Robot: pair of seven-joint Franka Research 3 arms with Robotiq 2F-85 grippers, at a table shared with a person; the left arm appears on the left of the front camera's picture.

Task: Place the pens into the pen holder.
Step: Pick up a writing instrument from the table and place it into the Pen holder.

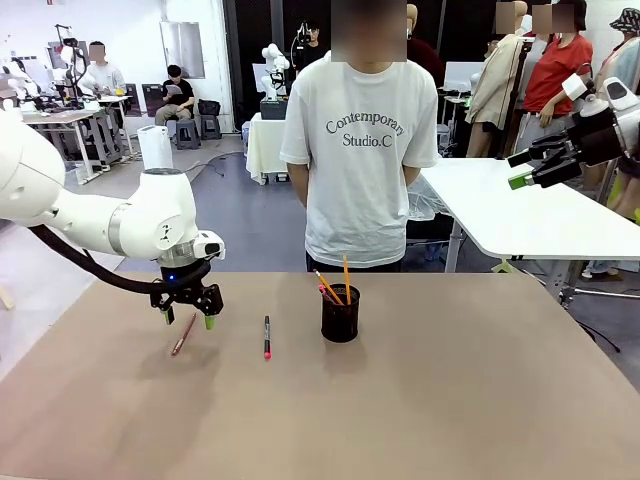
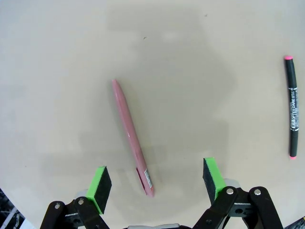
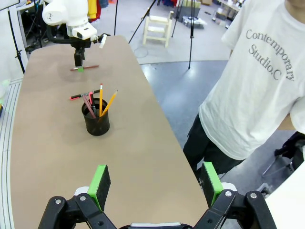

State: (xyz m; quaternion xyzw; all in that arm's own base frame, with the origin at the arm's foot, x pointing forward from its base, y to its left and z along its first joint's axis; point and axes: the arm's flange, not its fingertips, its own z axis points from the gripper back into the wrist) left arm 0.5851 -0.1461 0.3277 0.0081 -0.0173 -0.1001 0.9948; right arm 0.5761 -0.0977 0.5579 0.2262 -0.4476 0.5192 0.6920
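A reddish-pink pen [image 1: 183, 335] lies on the brown table just under my left gripper [image 1: 188, 320], which hovers low and open. In the left wrist view the pink pen [image 2: 131, 136] runs up from between the green pads of the left gripper [image 2: 157, 183], untouched. A black pen [image 1: 267, 337] with a pink end lies flat to its right; that black pen [image 2: 292, 107] sits at the right edge of the wrist view. The black mesh pen holder [image 1: 340, 313] stands mid-table with orange pencils [image 1: 345, 275] in it. My right gripper [image 1: 530, 170] hangs open, high at the right, empty.
A person [image 1: 365, 150] in a white T-shirt stands at the far edge, hands behind the back. From the right wrist, the right gripper [image 3: 155, 183] looks down on the pen holder [image 3: 96, 121] and the table's edge [image 3: 162, 124]. A white table [image 1: 520, 215] stands beyond, at right.
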